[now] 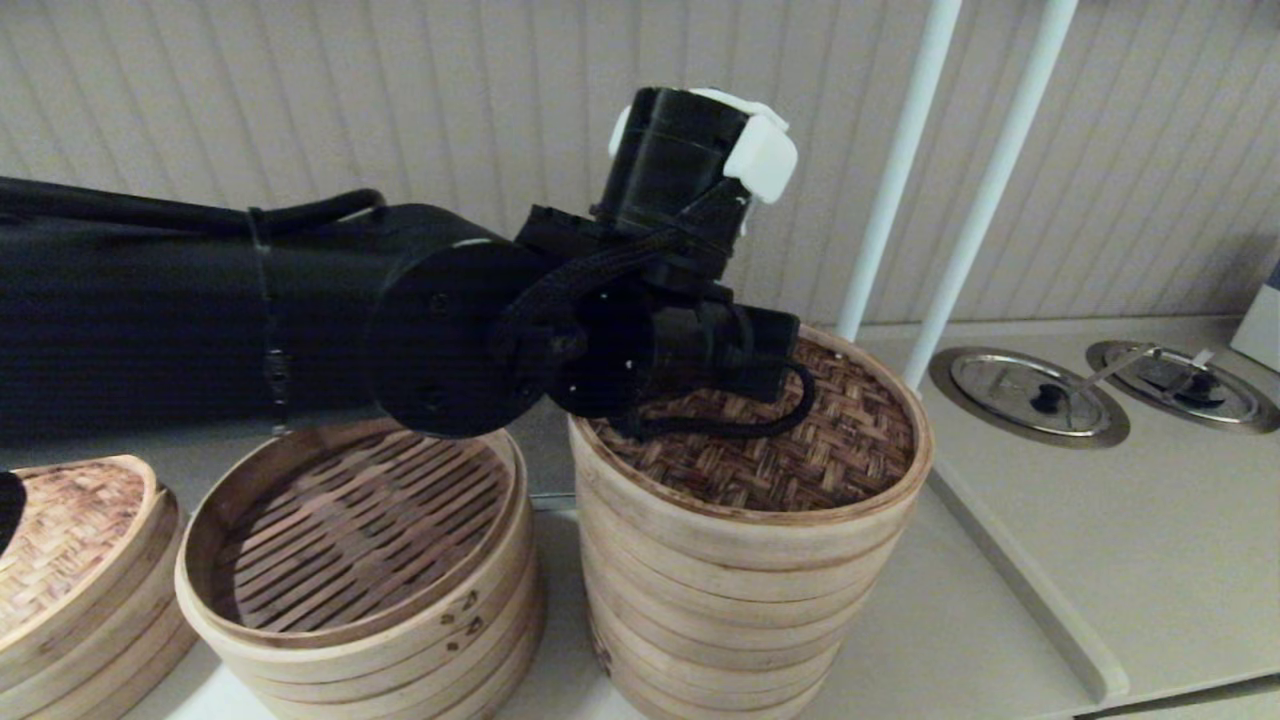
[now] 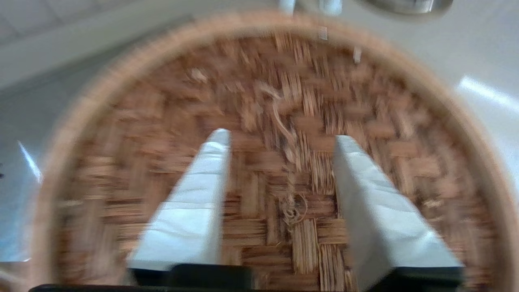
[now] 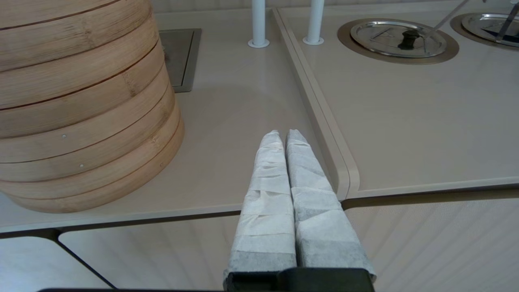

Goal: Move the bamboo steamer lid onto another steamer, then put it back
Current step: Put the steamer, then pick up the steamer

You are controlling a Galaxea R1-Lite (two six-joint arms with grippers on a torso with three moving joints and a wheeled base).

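Your left hand (image 2: pixel 279 138) hangs over the middle of the bamboo steamer lid (image 1: pixel 800 450), its two white-wrapped fingers (image 2: pixel 194 202) spread apart with the lid's small centre loop (image 2: pixel 294 207) lying between them. In the left wrist view the fingers grasp nothing; you cannot tell from it whether the tips touch the weave.

The dark herringbone lid sits level on top of the tallest stack of pale bamboo steamer rings (image 1: pixel 720 600), its pale band rim lined up with the rings below. In the head view your left arm (image 1: pixel 200 320) reaches across from the left, and the wrist covers the far-left part of the lid.

Just to the left of that stack stands the shorter steamer (image 1: pixel 370 560), uncovered, its slatted floor showing and dark specks on its side. Further left, at the picture's edge, a paler tan-woven lid (image 1: pixel 60 540) rests on a third steamer.

Your right hand (image 3: pixel 284 136) is clenched, its wrapped fingers pressed together on nothing, low near the front edge of the surface (image 3: pixel 243 113), to the right of the tall stack and well apart from it. Behind it two white poles (image 3: pixel 259 24) rise from the surface, and two round metal covers (image 3: pixel 399 38) are set into the raised section on the right.
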